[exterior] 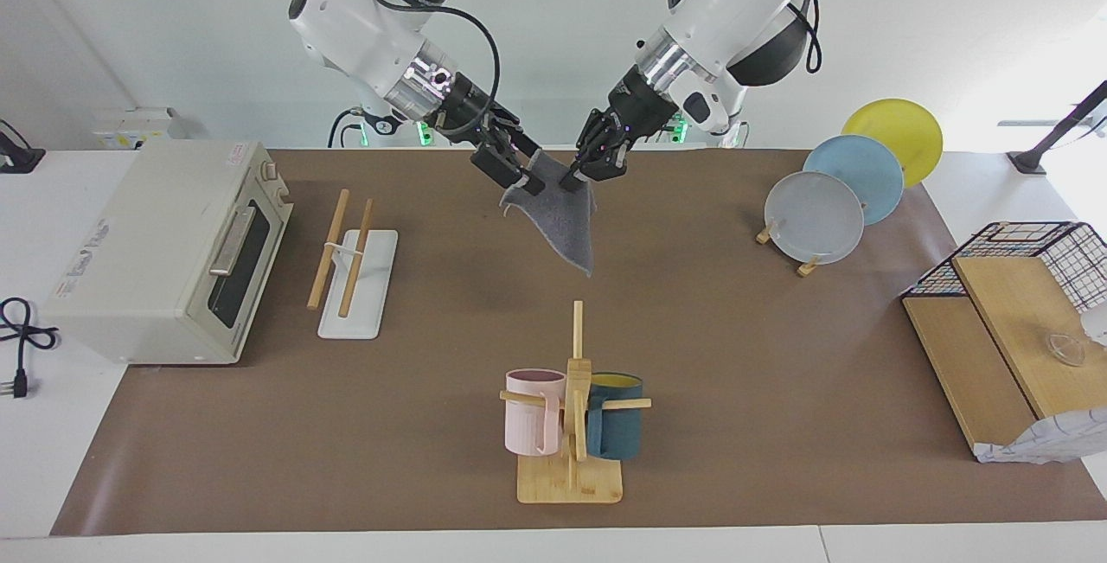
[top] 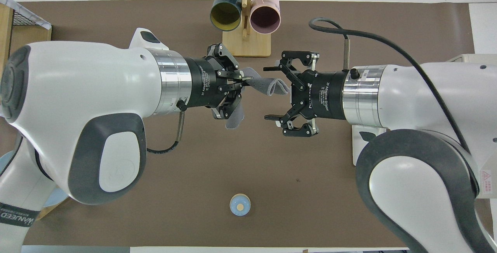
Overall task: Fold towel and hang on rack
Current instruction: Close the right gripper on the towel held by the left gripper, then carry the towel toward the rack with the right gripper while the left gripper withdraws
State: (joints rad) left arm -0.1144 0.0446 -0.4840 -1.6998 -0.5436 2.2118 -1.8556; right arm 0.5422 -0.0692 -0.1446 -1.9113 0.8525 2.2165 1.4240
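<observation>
The towel (exterior: 566, 221) hangs in the air with its dark grey face showing, over the middle of the table close to the robots. My left gripper (exterior: 578, 175) is shut on the towel's upper edge, as the overhead view (top: 245, 81) also shows. My right gripper (exterior: 517, 175) is open at the towel's other upper corner, its jaws spread wide in the overhead view (top: 268, 93), and a fold of the towel (top: 271, 86) lies just before them. The rack (exterior: 343, 245) stands on its white base toward the right arm's end, beside the toaster oven.
A toaster oven (exterior: 164, 252) stands at the right arm's end. A mug tree (exterior: 571, 412) with a pink and a teal mug stands farther from the robots than the towel. A plate stand (exterior: 830, 191) and a wire basket with wooden boards (exterior: 1003, 321) are at the left arm's end.
</observation>
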